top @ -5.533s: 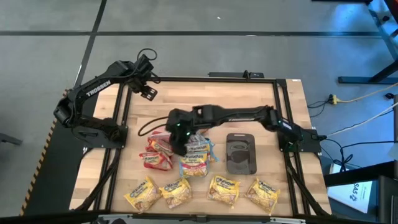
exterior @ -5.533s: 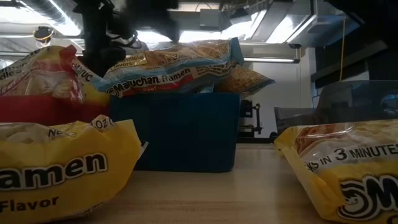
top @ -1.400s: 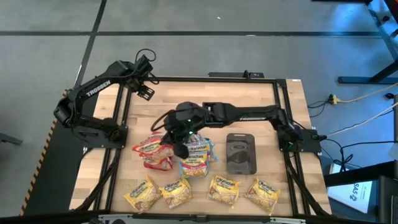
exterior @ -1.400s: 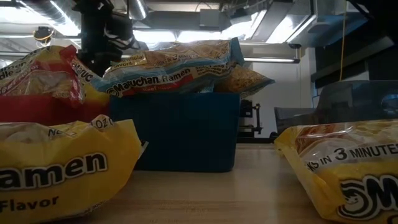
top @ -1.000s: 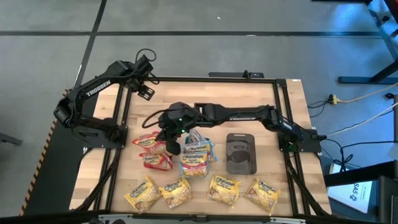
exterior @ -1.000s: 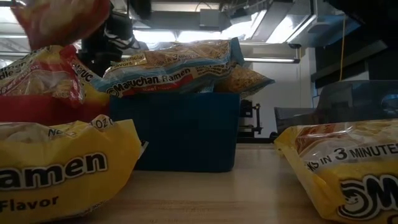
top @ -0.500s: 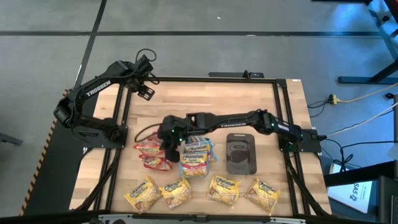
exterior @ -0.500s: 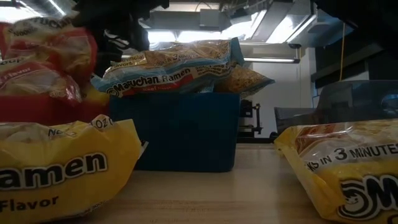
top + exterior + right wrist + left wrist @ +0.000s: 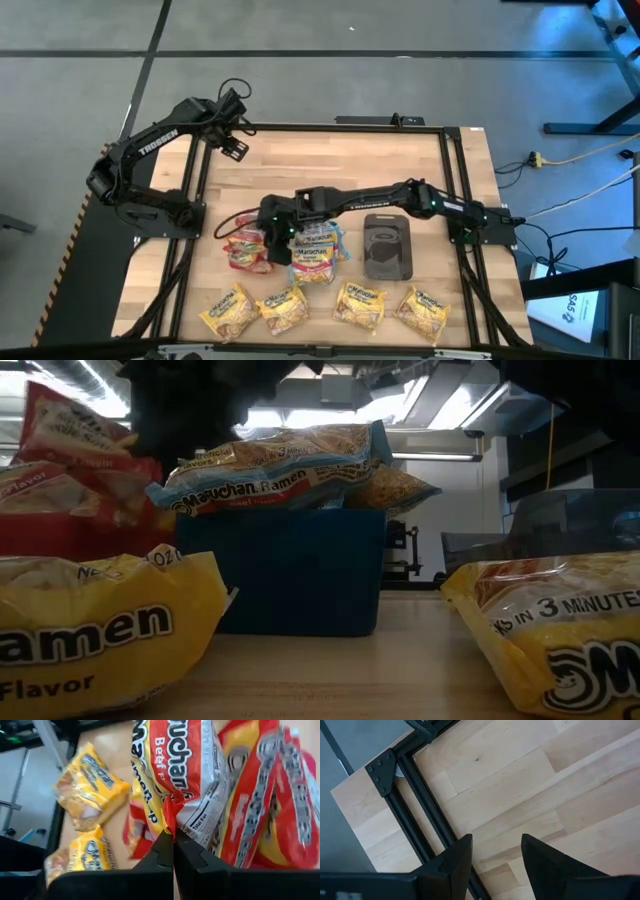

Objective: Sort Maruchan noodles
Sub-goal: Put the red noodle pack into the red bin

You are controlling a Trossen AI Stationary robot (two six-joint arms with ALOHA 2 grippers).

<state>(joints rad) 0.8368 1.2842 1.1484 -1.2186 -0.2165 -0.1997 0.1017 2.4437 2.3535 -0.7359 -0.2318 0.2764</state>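
Wooden boards of the table (image 9: 330,160) fill the lower middle of the overhead view, framed by black rails. From above, the right gripper (image 9: 276,243) reaches across to the pile of red packets (image 9: 246,250), with the blue-edged packets (image 9: 315,250) just beside its fingers on the side toward the dark tray (image 9: 388,245); four yellow packets (image 9: 335,308) lie in a row at the near edge, well apart from the fingers. The left gripper (image 9: 238,147) waits at the far left corner of the table, away from every packet. At table height, a red packet (image 9: 75,435) hangs tilted over a red bin (image 9: 60,535), beside a blue bin (image 9: 285,570) heaped with blue-edged packets, and yellow packets fill the foreground on both sides. The left wrist camera shows its two fingers (image 9: 452,862) spread apart over bare wood and a black rail (image 9: 415,815), holding nothing. The right wrist camera shows its fingers (image 9: 164,852) pressed together, pinching the crimped edge of a red beef packet (image 9: 185,780), with more red packets just beyond the fingertips and two yellow ones (image 9: 87,815) off to one side.
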